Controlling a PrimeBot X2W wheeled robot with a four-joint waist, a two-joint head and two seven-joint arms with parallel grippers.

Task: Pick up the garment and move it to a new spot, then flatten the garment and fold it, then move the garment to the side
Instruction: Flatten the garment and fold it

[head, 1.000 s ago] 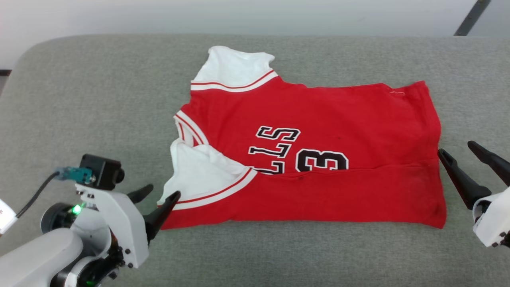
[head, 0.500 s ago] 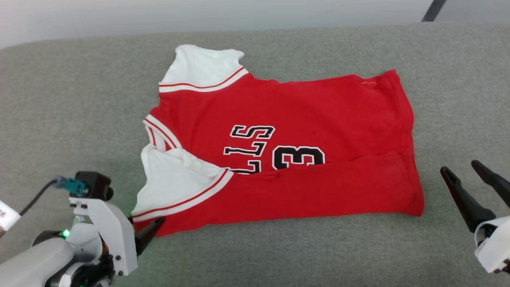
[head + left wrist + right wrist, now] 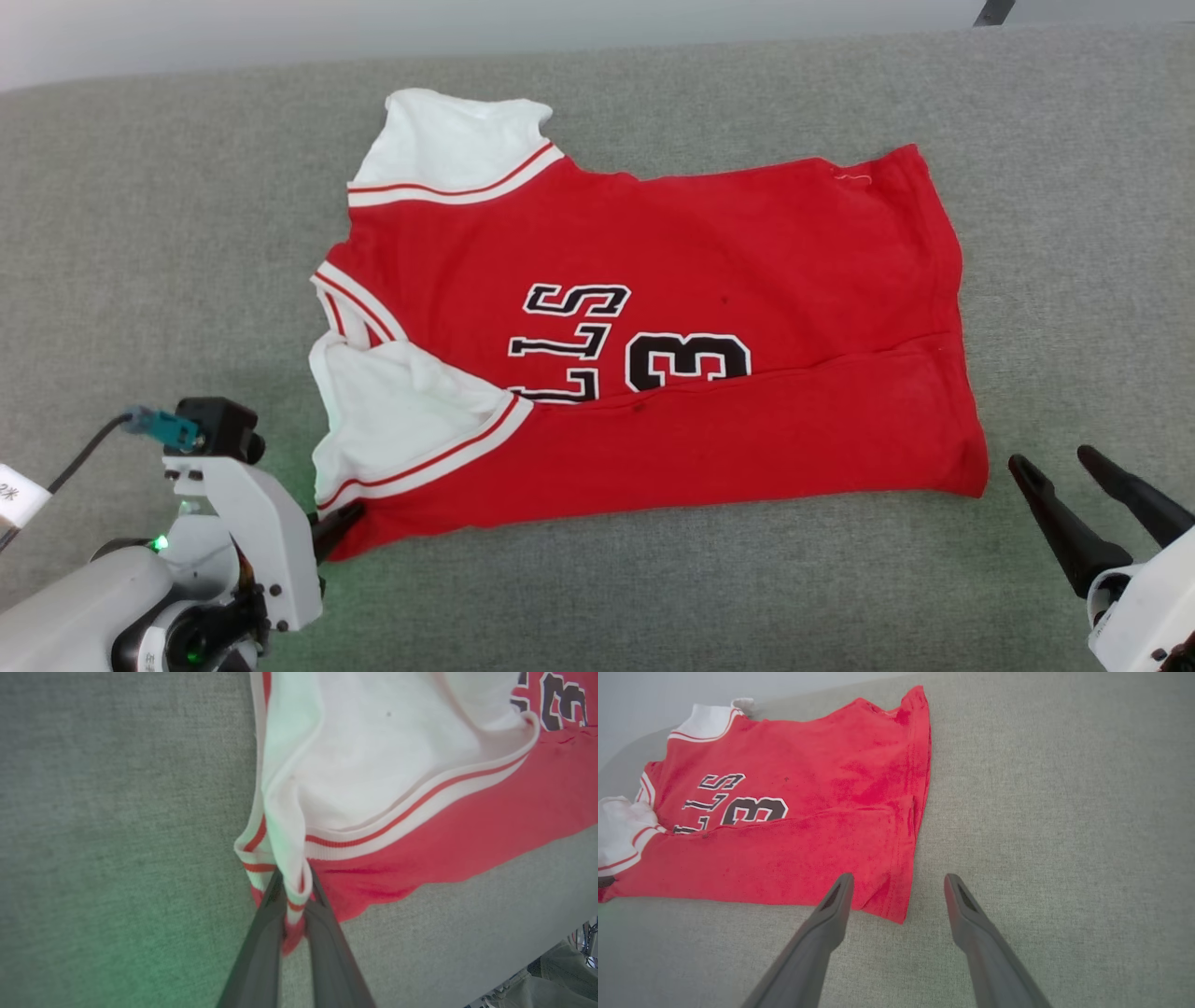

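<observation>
Garment (image 3: 747,252) lies spread across the grey fabric surface (image 3: 140,233), with its near long edge folded up over the lower part of the chest lettering (image 3: 569,341). Right end effector (image 3: 1050,457) sits just beside the garment's near hem corner, its fingers apart and holding nothing. Left end effector (image 3: 344,518) is clamped together on the garment's other near corner, pinching the striped cuff of the white sleeve (image 3: 401,420).

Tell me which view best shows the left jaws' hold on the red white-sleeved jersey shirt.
Left wrist view: close up, the left gripper has its jaws shut on the striped sleeve corner of the red white-sleeved jersey shirt. The head view gives one dark fingertip there; the right wrist view has it tiny at the frame's left edge.
</observation>
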